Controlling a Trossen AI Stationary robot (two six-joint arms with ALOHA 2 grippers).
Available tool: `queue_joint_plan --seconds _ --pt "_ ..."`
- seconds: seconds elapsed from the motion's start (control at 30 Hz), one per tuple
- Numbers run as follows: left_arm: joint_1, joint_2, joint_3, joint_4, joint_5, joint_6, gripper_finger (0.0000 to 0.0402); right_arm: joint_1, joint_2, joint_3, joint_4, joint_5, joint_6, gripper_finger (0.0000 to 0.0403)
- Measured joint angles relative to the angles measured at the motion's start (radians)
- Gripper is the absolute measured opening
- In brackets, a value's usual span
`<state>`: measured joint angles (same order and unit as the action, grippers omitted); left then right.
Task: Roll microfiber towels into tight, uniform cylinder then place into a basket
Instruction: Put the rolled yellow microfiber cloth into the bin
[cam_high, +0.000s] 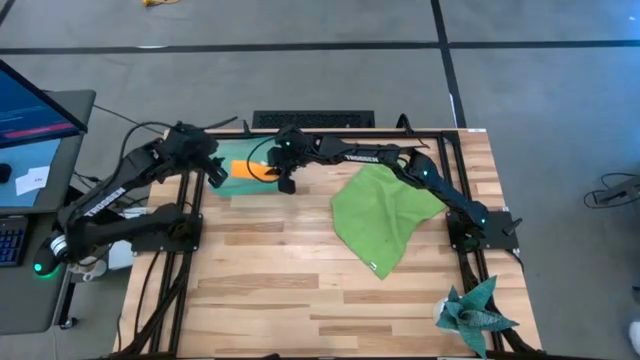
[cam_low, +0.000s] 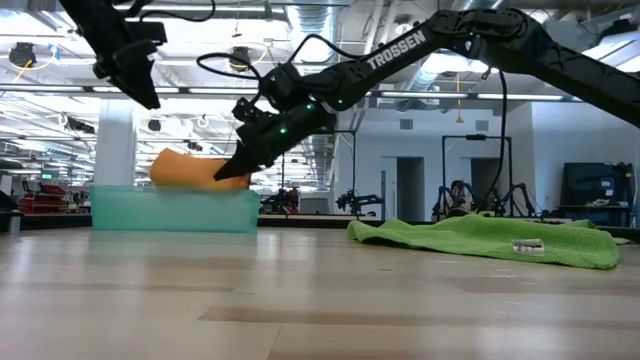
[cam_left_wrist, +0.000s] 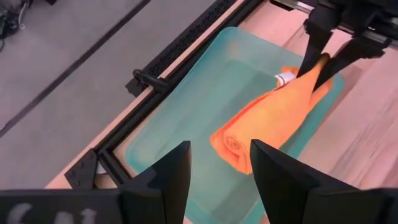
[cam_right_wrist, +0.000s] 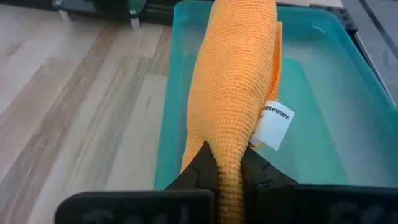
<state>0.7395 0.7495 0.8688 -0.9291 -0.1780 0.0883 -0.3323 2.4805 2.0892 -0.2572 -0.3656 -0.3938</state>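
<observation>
Green towel (cam_high: 383, 216) lies flat, unrolled, near-right of basket (cam_left_wrist: 186, 106) | right gripper (cam_right_wrist: 229, 167) pinches rolled orange towel (cam_right_wrist: 233, 81) over basket; you risk unrolling on release | left gripper (cam_left_wrist: 219, 163) gapes empty above its far-left end.

The right arm stretches across the bench's far side, its claw (cam_right_wrist: 229, 167) angled down and pinched tight on cloth. The left arm bends inward; its claw (cam_left_wrist: 219, 163) hangs above, fingers parted, apparently touching nothing.
</observation>
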Motion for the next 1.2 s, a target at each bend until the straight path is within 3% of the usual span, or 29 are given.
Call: queue_joint_plan --seconds 0.73,0.97,1.2 --pt "-0.001 0.018 0.0 -0.006 0.0 -0.002 0.0157 0.014 0.0 0.0 -0.076 0.045 -0.078 0.0041" --pt "-0.001 0.019 0.001 -0.009 0.001 -0.002 0.0157 0.032 0.0 0.0 -0.083 0.061 -0.133 0.0081" --pt "-0.001 0.018 0.001 -0.009 0.002 -0.002 0.0157 0.054 0.0 0.0 -0.071 0.079 -0.165 0.0155"
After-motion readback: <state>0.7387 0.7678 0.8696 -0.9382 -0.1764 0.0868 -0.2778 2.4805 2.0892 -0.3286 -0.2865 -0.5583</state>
